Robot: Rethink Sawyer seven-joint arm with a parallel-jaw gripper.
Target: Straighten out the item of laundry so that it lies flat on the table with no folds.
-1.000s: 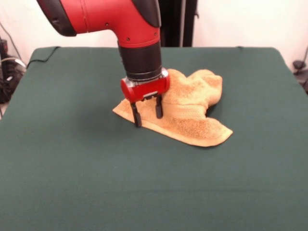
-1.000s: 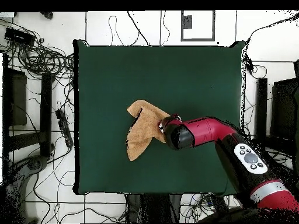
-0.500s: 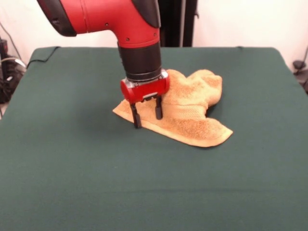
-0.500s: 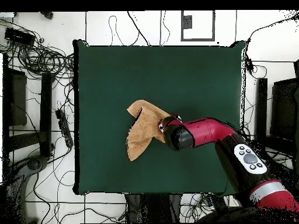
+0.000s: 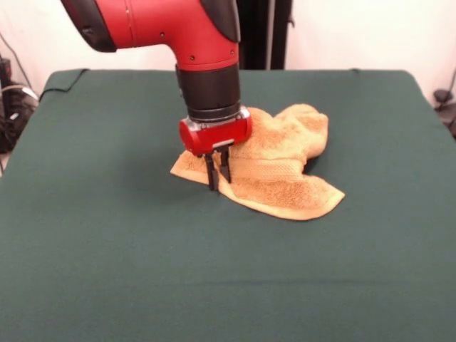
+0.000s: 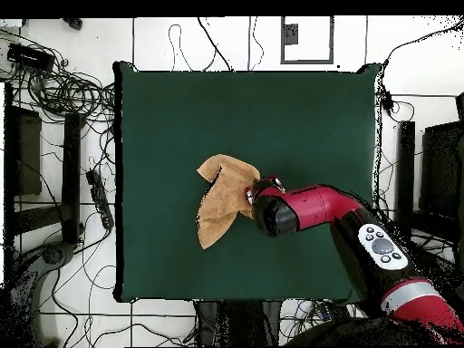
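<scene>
The item of laundry point(image 5: 285, 167), a golden-orange towel, lies crumpled and folded over itself near the middle of the green table point(image 5: 107, 249). Its far part is bunched up, and a flatter tongue reaches toward the front right. My gripper point(image 5: 217, 177) comes straight down onto the towel's left corner, with its black fingers point(image 5: 211, 173) pinched close together on the cloth's edge. In the overhead view the towel point(image 6: 220, 195) lies left of the red arm point(image 6: 304, 207), and the arm's wrist hides the gripper.
The table point(image 6: 299, 118) has wide bare cloth on every side of the towel. Cables point(image 6: 63, 91) and dark equipment lie on the floor round the table. A black stand point(image 5: 260, 32) rises behind the far edge.
The fingers, spread apart over the towel's left corner before, have closed on its edge. The corner is slightly gathered and pulled in. The arm barely shifted.
</scene>
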